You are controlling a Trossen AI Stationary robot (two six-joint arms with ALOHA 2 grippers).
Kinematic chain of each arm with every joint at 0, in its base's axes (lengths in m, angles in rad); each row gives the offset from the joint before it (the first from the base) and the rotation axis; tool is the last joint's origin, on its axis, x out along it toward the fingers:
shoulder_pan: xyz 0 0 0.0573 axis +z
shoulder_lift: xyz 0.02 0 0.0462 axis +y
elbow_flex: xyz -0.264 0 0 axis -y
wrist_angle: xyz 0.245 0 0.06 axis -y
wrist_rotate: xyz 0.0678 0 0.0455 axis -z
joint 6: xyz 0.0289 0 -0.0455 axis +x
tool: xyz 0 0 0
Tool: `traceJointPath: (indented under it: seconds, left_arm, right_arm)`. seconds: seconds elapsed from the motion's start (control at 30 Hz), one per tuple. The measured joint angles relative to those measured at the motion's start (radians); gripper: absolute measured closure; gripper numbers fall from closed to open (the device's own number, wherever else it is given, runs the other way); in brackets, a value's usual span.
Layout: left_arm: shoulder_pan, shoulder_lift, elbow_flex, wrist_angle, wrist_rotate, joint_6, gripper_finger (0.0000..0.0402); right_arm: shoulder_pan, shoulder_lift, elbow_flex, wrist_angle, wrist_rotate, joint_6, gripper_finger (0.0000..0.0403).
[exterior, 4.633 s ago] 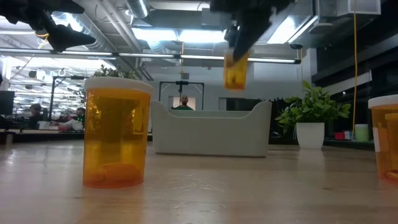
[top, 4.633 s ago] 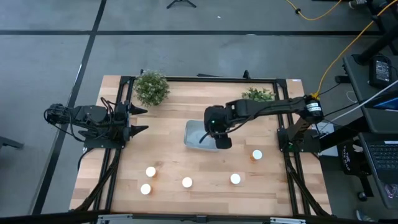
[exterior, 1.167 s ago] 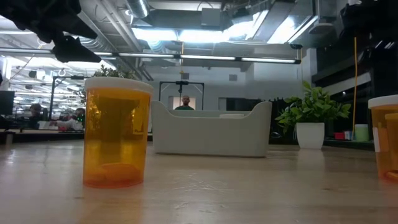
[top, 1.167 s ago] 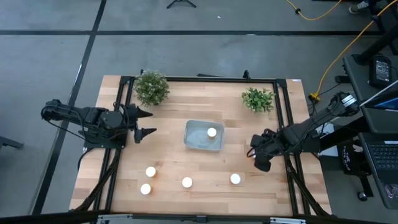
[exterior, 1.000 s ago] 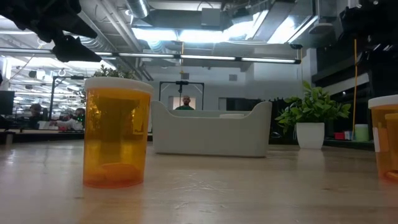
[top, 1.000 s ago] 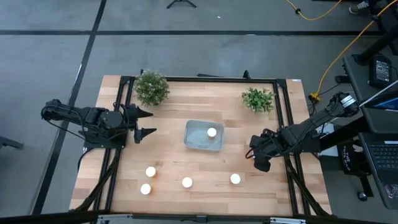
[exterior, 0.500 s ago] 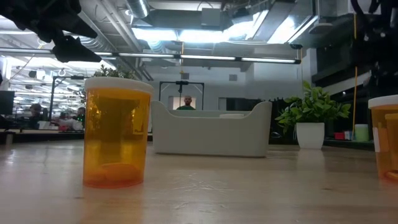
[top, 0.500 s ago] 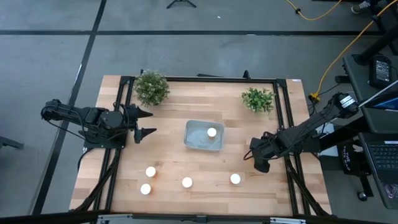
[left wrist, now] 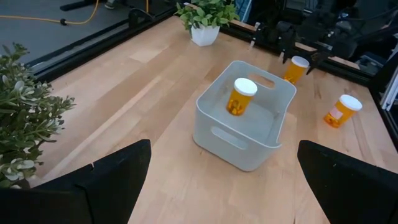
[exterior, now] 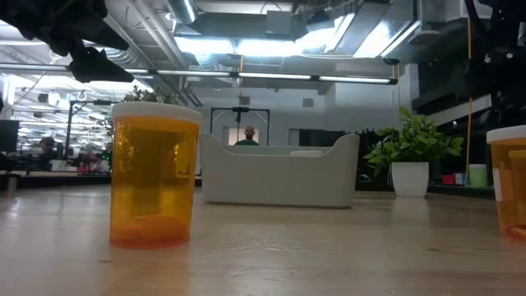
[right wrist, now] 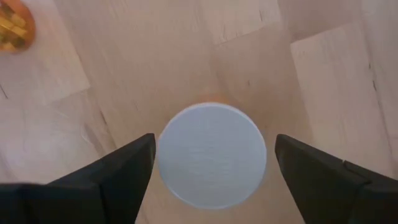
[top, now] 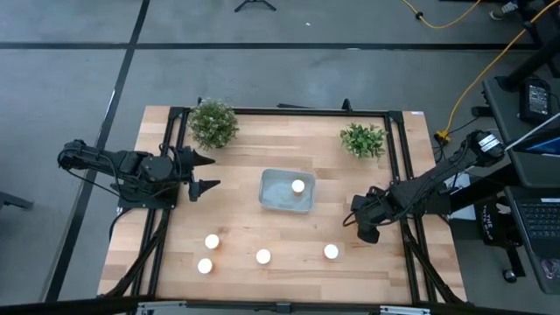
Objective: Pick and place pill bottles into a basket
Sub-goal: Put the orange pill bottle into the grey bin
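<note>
The right tool [top: 366,224] hangs over the right side of the counter [top: 245,149], pointing straight down at a pill bottle [right wrist: 212,154] standing upright beneath it. In the right wrist view the bottle's round white cap sits squarely between the two dark fingers [right wrist: 118,168], one on each side, with wood showing in the gaps, so the fingers are spread wide, hold nothing and do not touch the cap. That is the relation the coming move turns on: the bottle's long axis runs vertically, in line with the tool's approach, and the cap is centred in the opening. A straight drop and a squeeze look like all that is called for; there is little to correct sideways.

The basket [top: 271,203] lies at the middle of the counter, to the robot's left of this tool, with one bottle [top: 298,185] already standing in it. Four more bottles stand along the near edge: one [top: 331,252] close to the right tool, one [top: 263,256] at mid-counter, and a pair [top: 212,241] [top: 205,266] nearer the left side.

The left tool [top: 199,172] waits at the left edge, well apart from every bottle, its fingers [left wrist: 112,180] wide apart and empty. The right arm is plainly the nearer one for this pick.
</note>
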Motion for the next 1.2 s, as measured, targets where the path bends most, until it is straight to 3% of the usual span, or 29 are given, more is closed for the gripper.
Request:
traceJointPath:
  seconds: [0.4,0.87,1.2]
  left_arm:
    - [0.0,0.0,0.0,0.026,-0.003,-0.001,0.0002]
    - [0.0,0.0,0.0,0.028,-0.007,0.007,0.0002]
    - [0.0,0.0,0.0,0.029,-0.009,0.011,0.0002]
  right_arm:
    - [-0.044,0.0,0.001,0.049,-0.025,-0.066,0.0203]
    - [-0.044,0.001,0.015,0.06,-0.038,-0.075,0.0206]
    - [-0.106,0.001,0.192,-0.006,-0.034,-0.185,0.0201]
